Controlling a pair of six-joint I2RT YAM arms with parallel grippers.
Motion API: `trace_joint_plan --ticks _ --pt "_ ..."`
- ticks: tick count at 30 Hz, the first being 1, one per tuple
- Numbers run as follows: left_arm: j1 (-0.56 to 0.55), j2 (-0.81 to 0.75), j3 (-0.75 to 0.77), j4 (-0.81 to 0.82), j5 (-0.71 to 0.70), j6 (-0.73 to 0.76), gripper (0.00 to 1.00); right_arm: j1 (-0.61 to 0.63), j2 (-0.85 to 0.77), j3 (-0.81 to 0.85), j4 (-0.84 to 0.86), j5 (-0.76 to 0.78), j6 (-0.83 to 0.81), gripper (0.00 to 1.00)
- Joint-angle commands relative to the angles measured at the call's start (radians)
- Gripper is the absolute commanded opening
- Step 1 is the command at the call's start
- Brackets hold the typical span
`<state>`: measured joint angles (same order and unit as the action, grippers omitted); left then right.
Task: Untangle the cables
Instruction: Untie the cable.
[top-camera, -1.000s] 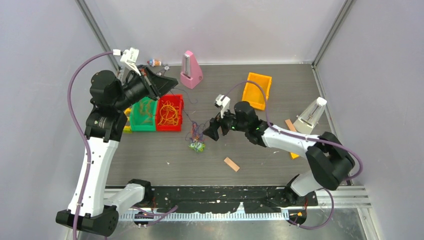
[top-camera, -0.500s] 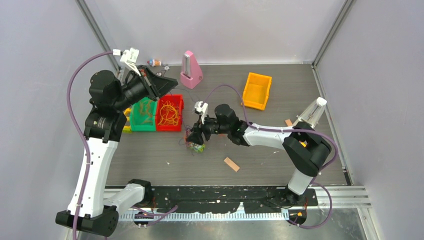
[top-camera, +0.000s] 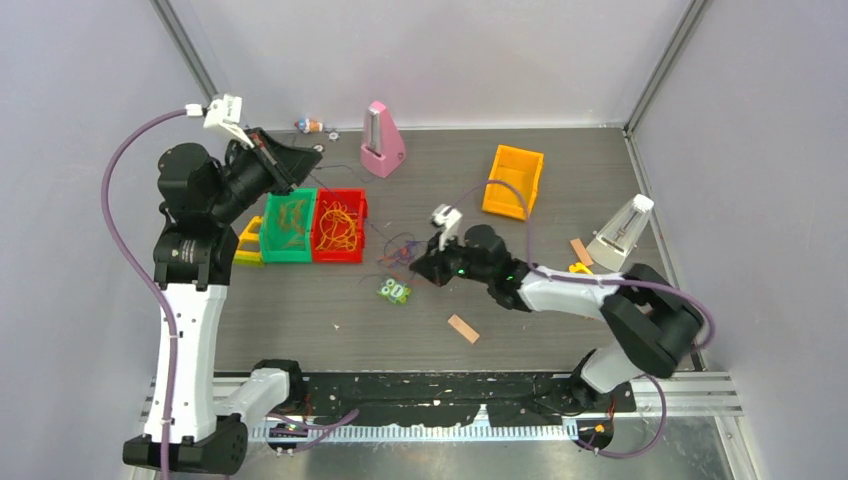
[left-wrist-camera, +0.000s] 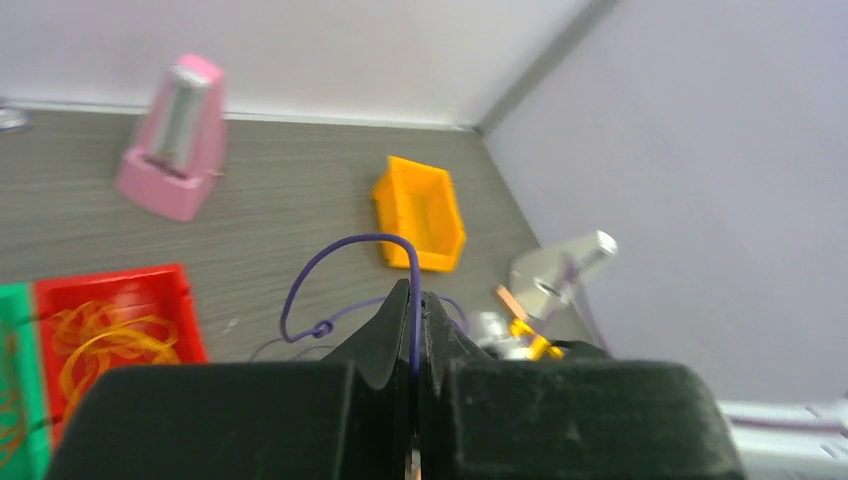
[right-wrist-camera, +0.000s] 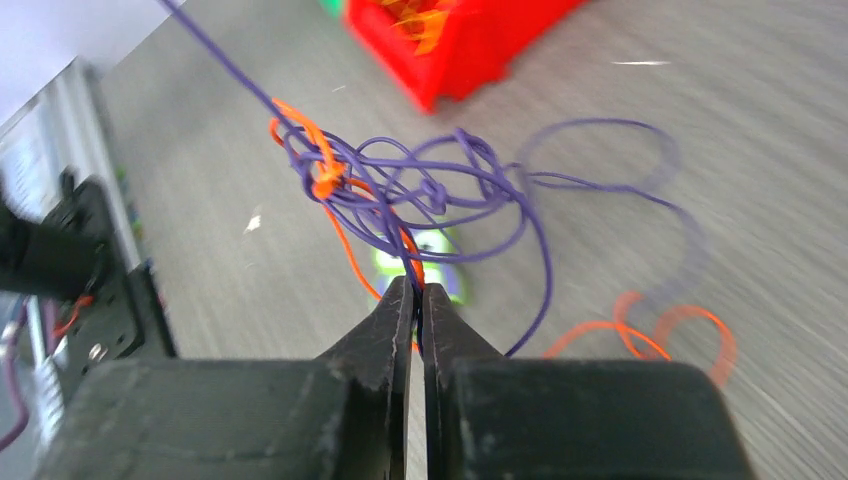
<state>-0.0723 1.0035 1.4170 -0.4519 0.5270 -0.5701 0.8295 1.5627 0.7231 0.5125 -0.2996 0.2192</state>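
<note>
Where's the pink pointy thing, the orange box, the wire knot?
Pink pyramid metronome (top-camera: 390, 148), top view, pink body.
Orange plastic bin (top-camera: 518, 168), top view, floor.
Tangled purple-orange wires (right-wrist-camera: 400, 190), right wrist view, knot middle.

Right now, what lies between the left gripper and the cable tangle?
A purple strand, pinched in the left gripper, stretches past the red bin to the cable tangle: faint from above, clear in wrist views.

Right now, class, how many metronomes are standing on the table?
2. A pink metronome stands at the back, left of centre. A pale grey metronome stands near the right side, beyond the orange bin. The arms might hide another.
</note>
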Motion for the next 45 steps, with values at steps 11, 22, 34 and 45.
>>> trace_joint_plan --ticks 11,22,34,45 --pt "0.213 0.008 -0.133 0.012 -0.206 -0.077 0.0 -0.436 -0.637 -0.306 -0.547 0.553 0.268 0.06" --pt "-0.014 0.154 -0.149 0.029 0.027 -0.023 0.46 -0.493 -0.864 -0.186 -0.576 0.209 0.122 0.06" --pt "-0.357 0.219 -0.136 0.021 0.021 0.218 0.88 -0.467 -0.752 0.037 -0.712 0.008 0.008 0.06" --pt "-0.504 0.345 -0.192 0.295 0.141 0.123 0.65 -0.286 -0.751 0.076 -0.707 -0.029 -0.098 0.06"
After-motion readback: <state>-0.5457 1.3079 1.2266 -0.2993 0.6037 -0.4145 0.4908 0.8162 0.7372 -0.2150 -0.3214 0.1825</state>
